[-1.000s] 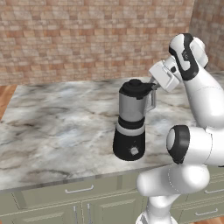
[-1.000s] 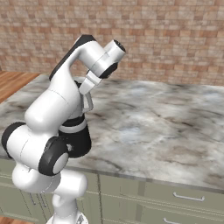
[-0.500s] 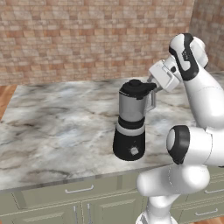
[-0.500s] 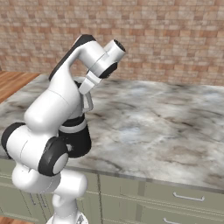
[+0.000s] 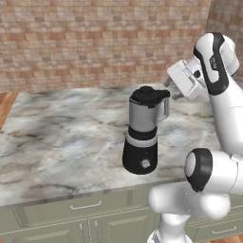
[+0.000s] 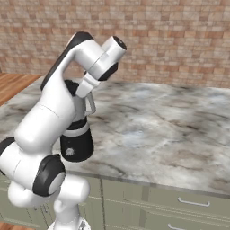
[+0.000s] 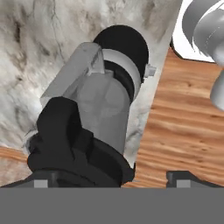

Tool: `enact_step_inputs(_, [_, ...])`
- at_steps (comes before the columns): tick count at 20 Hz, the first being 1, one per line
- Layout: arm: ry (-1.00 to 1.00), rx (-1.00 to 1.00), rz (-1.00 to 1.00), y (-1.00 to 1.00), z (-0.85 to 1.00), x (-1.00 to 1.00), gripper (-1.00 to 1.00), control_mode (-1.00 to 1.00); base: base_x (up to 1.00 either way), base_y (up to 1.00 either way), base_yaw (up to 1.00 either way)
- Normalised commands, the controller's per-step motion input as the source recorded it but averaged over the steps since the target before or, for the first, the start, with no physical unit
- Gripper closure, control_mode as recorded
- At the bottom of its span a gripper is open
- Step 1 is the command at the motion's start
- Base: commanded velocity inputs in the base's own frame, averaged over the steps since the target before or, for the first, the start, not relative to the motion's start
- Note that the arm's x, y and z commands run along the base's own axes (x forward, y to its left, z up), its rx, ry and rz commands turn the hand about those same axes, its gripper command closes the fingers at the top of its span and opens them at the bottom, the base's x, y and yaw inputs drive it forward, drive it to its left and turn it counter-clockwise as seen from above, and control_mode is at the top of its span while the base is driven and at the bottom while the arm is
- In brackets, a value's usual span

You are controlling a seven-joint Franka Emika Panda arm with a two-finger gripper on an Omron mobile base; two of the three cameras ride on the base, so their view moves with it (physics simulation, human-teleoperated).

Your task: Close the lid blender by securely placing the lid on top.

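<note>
**Lid seated on the jar, tool drawn clear**

The lid [image 5: 147, 96] sits flat on the blender [image 5: 142, 133], just below and ahead of the tool [image 7: 107, 175]. Its fingertips [image 7: 177, 177] stand spread, gripping nothing, suggesting the lid rests by itself on the marble surface's [image 5: 57, 137] blender.

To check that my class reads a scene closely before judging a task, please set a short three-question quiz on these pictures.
1. True or false: the lid lies flat on the worktop beside the blender.
2. The blender stands on: A a wooden table; B a marble counter; C a stove.
3. In the hand view, is the gripper open or shut?

Key: 1 false, the lid sits on top of the jar. 2 B. 3 open, its fingertips stand wide apart.
</note>
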Motion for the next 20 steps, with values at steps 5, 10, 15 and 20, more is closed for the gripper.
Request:
enact_step_inputs(5, [-0.10,0.00,0.00,0.25,0.19,-0.82,-1.00,-1.00,0.00,0.00,0.00])
enact_step_inputs(10, [-0.10,0.00,0.00,0.18,0.06,-0.71,-1.00,-1.00,0.00,0.00,0.00])
enact_step_inputs(15, [-0.18,0.01,0.00,0.00,0.00,-0.53,-1.00,-1.00,0.00,0.00,0.00])
enact_step_inputs(20, [-0.27,0.01,0.00,0.00,0.00,-0.74,-1.00,-1.00,0.00,0.00,0.00])
